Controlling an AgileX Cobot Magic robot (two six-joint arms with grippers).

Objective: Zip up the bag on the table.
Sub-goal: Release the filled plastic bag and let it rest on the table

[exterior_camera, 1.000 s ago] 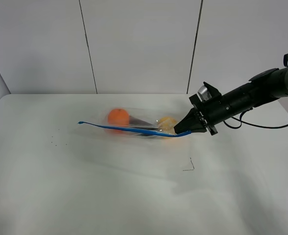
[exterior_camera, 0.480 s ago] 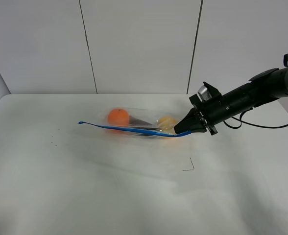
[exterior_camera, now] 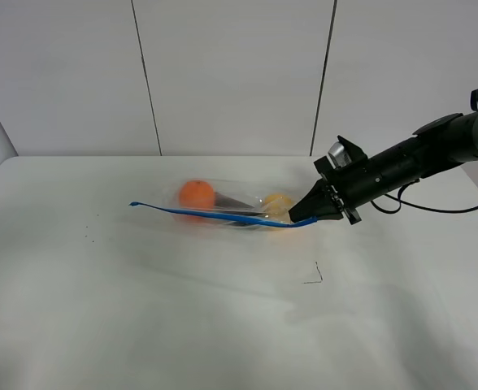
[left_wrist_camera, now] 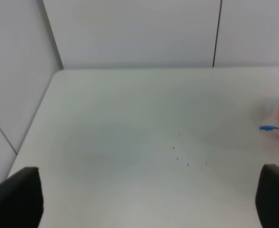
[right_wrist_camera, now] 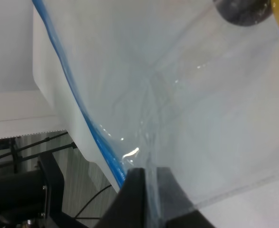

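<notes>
1. Currently the bag [exterior_camera: 223, 203] lies near the middle of the table [exterior_camera: 141, 317], with an orange fruit [exterior_camera: 196, 193] and a yellow fruit [exterior_camera: 277, 202] showing through the clear film.
2. The blue zipper strip [exterior_camera: 206, 214] gives the bag its long axis. In the exterior high view it runs across the table from side to side, dipping slightly toward the right arm's side.
3. The right gripper [exterior_camera: 302, 216] is clenched on the bag at the right-hand end of that strip. The right wrist view shows its jaws pressed together with the plastic film pinched between them.
4. The left gripper [left_wrist_camera: 144, 199] is released and holds nothing. Its jaws stand wide apart over bare table.
5. The free end of the strip points toward the left arm's side. It is just caught at the edge of the left wrist view, well apart from that gripper.
6. The judgement that follows: the right arm anchors one end, so a closing pass would have to run along the strip's length, and the left arm is the one facing the loose end.
7. Whether the zip is already partly sealed cannot be told from these views.
</notes>
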